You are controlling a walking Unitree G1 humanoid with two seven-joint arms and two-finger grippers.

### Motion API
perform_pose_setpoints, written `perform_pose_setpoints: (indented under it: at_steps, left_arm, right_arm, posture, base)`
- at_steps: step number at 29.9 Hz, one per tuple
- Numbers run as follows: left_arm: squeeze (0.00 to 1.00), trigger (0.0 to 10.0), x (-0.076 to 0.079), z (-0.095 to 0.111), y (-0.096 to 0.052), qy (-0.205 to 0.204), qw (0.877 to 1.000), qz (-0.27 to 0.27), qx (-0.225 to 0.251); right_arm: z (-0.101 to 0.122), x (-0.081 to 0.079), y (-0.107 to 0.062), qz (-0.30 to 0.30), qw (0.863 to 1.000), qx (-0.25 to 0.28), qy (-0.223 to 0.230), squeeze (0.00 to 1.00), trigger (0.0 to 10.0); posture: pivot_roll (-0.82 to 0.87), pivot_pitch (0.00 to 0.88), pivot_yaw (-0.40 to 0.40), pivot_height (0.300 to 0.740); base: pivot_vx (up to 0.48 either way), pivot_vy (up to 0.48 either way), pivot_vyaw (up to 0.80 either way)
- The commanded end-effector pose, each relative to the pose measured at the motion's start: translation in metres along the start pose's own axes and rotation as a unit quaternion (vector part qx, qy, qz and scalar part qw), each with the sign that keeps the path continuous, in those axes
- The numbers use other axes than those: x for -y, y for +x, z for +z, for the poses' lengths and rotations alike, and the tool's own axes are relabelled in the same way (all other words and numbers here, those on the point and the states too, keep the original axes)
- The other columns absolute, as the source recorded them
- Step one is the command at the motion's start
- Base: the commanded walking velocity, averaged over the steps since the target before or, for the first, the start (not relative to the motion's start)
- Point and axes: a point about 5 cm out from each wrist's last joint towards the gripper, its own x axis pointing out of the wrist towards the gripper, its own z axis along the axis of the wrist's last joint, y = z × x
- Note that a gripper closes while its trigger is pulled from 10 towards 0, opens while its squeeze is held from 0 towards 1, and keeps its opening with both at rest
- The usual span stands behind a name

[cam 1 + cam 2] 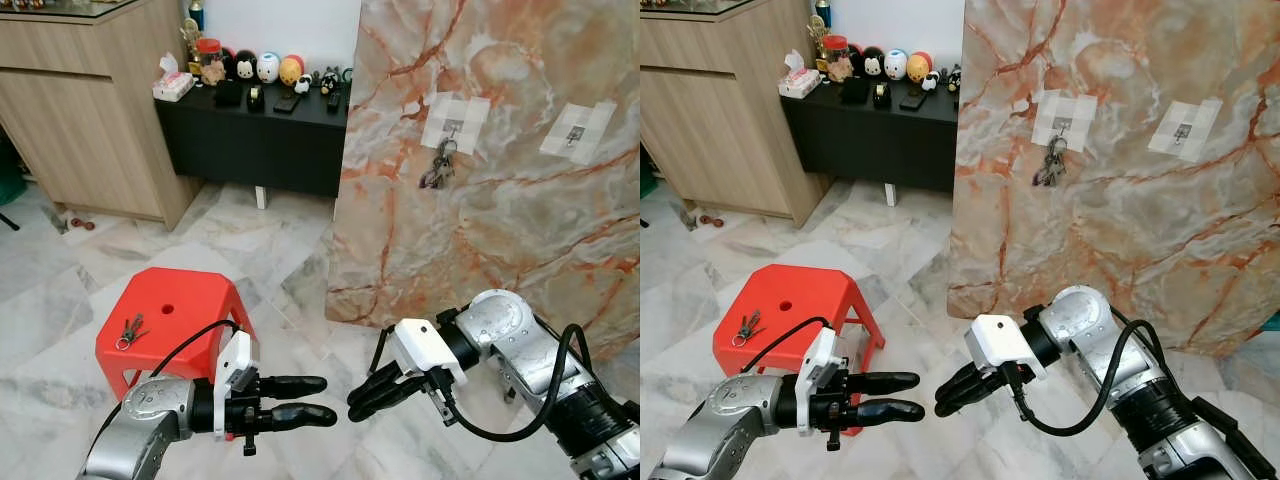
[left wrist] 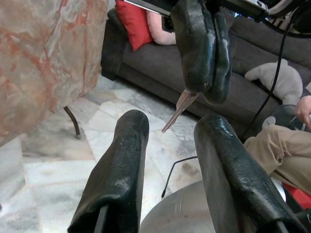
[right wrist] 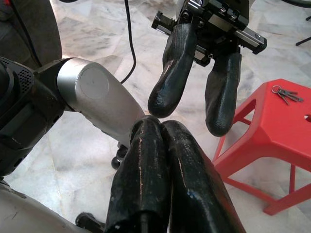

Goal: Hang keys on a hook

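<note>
The marble wall (image 1: 500, 200) is the biggest thing here, a glossy slab veined in orange and grey, with two small metal hooks on taped white patches: the left hook (image 1: 452, 127) already carries a dark bunch of keys (image 1: 438, 166), and the right hook (image 1: 577, 131) looks bare, so that is likely the target. Below on the pale marble floor (image 1: 250, 250) stands a red plastic stool (image 1: 170, 320) with a smooth moulded top and a hole in the middle; another key ring (image 1: 130, 332) lies flat on its top near the left edge. The right pincer (image 1: 375, 392) is pressed shut, and the left wrist view shows no key between its fingers. The left pincer (image 1: 310, 400) faces it, fingers spread apart and holding nothing, tips close to the right one's. The next step seems to be picking up the keys from the stool; doing it well means the left closing on the ring rather than the blade, so the loop hangs free for the hook.
</note>
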Motion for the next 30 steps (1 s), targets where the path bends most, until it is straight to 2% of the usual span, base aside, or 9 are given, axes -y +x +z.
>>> perform_pose_setpoints:
  at_steps: [1,11,18,30]
  left_arm:
    - [0.0,10.0,0.001,0.006,0.005,0.014,1.0,-0.016,0.015]
    - [0.0,10.0,0.0,0.0,0.009,0.012,1.0,-0.02,-0.001]
    - [0.0,10.0,0.001,0.005,0.013,0.002,0.999,-0.032,0.031]
    - [0.0,10.0,0.006,0.004,0.017,0.008,0.998,-0.051,0.029]
  right_arm:
    - [0.011,0.001,-0.001,0.016,1.0,0.0,-0.023,0.0,10.0]
    - [0.014,0.001,0.0,0.02,0.999,0.011,-0.029,0.0,10.0]
    - [0.017,0.002,0.003,0.023,0.999,0.02,-0.029,0.0,10.0]
    - [0.022,0.007,0.005,0.019,0.999,0.034,-0.035,0.0,10.0]
  posture:
    - [0.01,0.0,-0.092,0.74]
    - [0.01,0.0,-0.089,0.74]
    - [0.01,0.0,-0.09,0.74]
    - [0.01,0.0,-0.096,0.74]
  base:
    - [0.0,0.0,0.0]
    - [0.0,0.0,0.0]
    - [0.0,0.0,0.0]
    - [0.0,0.0,0.0]
